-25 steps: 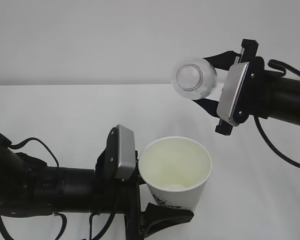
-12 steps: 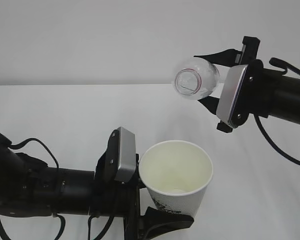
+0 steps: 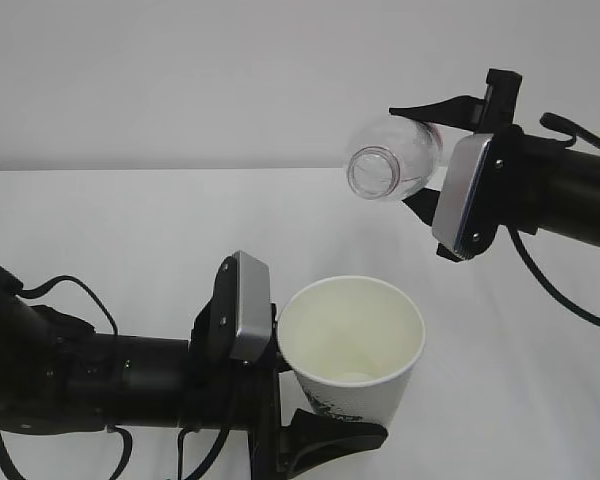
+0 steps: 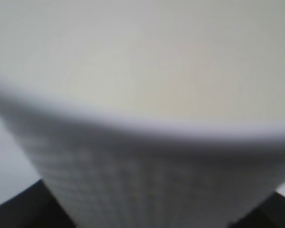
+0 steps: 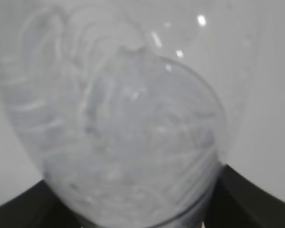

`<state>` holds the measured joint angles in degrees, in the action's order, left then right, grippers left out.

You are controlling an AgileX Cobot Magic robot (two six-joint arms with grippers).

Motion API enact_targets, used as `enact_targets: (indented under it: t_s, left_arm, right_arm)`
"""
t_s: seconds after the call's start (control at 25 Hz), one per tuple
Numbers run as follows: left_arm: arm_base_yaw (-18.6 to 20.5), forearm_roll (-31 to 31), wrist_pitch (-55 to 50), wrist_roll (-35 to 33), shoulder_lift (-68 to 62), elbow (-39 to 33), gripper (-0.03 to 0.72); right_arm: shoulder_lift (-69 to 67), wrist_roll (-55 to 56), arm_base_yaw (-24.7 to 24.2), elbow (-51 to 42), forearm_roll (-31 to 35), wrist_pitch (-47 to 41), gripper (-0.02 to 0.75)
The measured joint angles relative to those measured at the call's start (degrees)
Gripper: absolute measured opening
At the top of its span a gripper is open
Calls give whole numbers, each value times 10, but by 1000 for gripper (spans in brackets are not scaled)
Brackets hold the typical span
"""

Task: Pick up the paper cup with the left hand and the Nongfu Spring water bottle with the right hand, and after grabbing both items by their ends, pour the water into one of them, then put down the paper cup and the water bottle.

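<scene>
The left tool (image 3: 325, 405) grasps the paper cup (image 3: 352, 345) upright above the tabletop (image 3: 130, 220); the right tool (image 3: 427, 150) grasps the Nongfu Spring water bottle (image 3: 390, 160), tipped mouth-forward above it. Keep the mouth over the rim. The right wrist view shows the ribbed bottle base; whether water remains is probably unclear.

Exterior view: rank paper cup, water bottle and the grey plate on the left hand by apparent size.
1. paper cup, largest, though nearest the camera.
2. Unsure: the water bottle points toward the camera, foreshortened, so it looks about like the grey plate.
</scene>
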<state>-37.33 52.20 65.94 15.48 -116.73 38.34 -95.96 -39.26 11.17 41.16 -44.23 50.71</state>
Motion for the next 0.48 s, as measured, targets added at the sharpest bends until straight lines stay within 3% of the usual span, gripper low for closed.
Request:
enact_targets:
  t_s: [0.48]
  left_arm:
    - [0, -30, 0, -8, 0, 0, 548]
  right_arm:
    - [-1, -52, 0, 0, 10, 25, 482]
